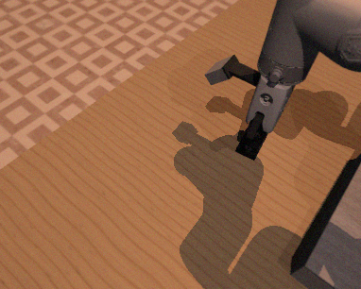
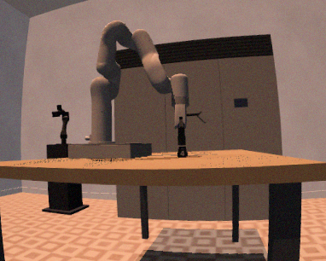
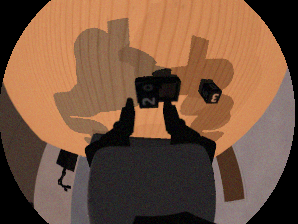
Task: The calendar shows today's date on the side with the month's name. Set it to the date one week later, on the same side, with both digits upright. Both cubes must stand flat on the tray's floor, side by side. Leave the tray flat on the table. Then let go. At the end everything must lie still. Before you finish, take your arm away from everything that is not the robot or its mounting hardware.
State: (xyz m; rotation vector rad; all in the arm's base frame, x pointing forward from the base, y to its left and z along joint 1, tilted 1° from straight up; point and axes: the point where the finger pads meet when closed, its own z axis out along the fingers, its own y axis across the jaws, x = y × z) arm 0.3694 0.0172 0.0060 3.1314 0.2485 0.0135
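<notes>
The dark tray (image 3: 178,89) (image 1: 246,153) lies on the table. In the wrist view one dark cube (image 3: 148,94) is in its left part, showing a 0 and a 2, both turned sideways. The tray's right part shows a brownish area with no digit visible. A second dark cube (image 3: 210,91) lies on the table right of the tray, showing a 3. My gripper (image 3: 148,104) (image 1: 252,135) (image 2: 182,142) is partly open just over the tray's near side, a finger toward each side of the cube. In the exterior view a 4 shows below the fingers; whose face it is, I cannot tell.
A small dark shape (image 3: 161,72) shows behind the tray; I cannot tell what it is. The grey base block (image 1: 349,236) (image 2: 101,151) stands on the wooden table (image 1: 106,203) (image 2: 228,168). A dark stand (image 2: 64,196) with a small device is behind the table. Shadows fall around the tray.
</notes>
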